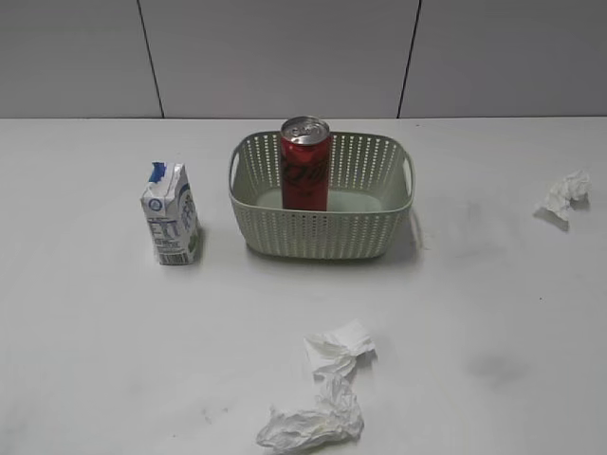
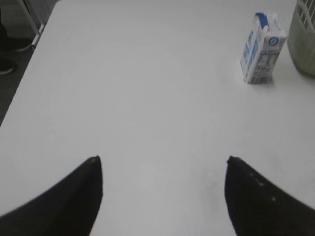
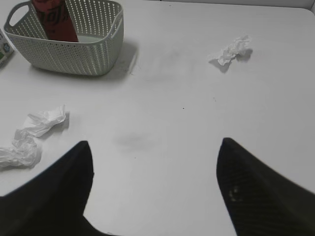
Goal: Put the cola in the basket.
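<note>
The red cola can (image 1: 305,163) stands upright inside the pale green basket (image 1: 322,232) at the table's middle back; its silver top rises above the rim. The right wrist view shows the basket (image 3: 83,54) at top left with the can (image 3: 54,19) in it. The left wrist view shows only the basket's edge (image 2: 304,39) at the far right. My left gripper (image 2: 162,160) is open and empty over bare table, well left of the basket. My right gripper (image 3: 155,142) is open and empty, in front and right of the basket. Neither gripper shows in the exterior view.
A white-and-blue milk carton (image 1: 171,214) stands left of the basket, also in the left wrist view (image 2: 262,48). Crumpled tissues (image 1: 322,393) lie near the front middle (image 3: 29,135). Another crumpled tissue (image 1: 564,194) lies at the right (image 3: 230,50). The table's left edge (image 2: 24,78) is near.
</note>
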